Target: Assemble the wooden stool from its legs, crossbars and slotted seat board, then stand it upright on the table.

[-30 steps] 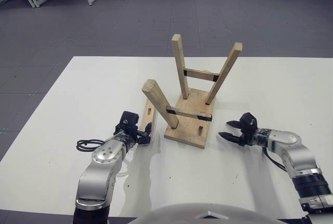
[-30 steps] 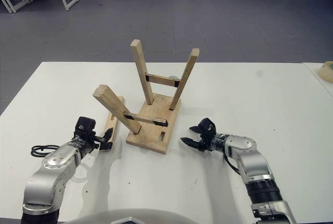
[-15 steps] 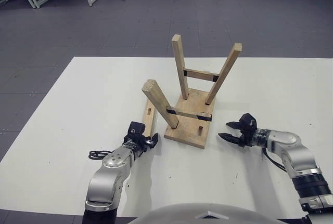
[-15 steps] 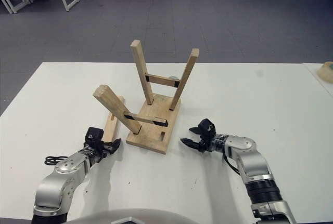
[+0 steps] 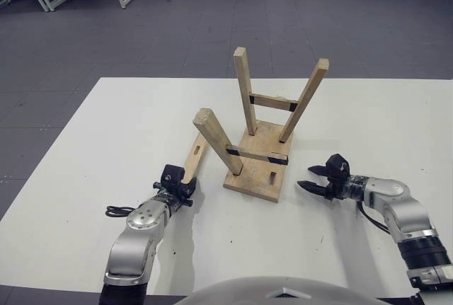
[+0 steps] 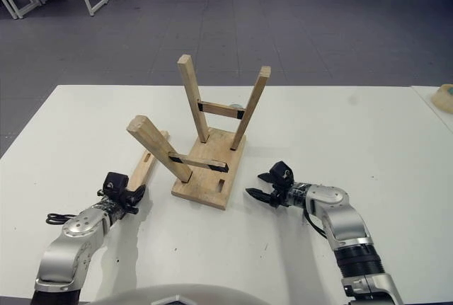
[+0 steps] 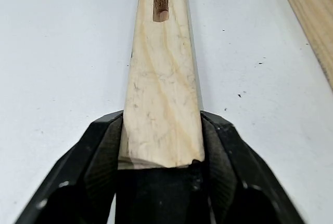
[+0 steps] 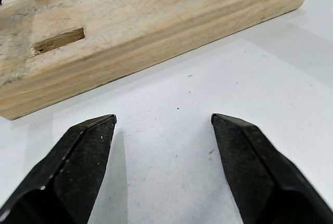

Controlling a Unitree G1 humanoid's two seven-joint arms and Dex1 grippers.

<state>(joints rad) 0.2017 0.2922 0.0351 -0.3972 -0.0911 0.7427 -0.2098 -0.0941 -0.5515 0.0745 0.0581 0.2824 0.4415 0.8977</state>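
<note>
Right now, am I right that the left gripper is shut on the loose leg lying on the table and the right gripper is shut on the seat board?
Not quite: the right gripper is open, its fingers spread just short of the seat board, as the right wrist view shows. The left gripper is indeed shut on the loose leg on the table.
</note>
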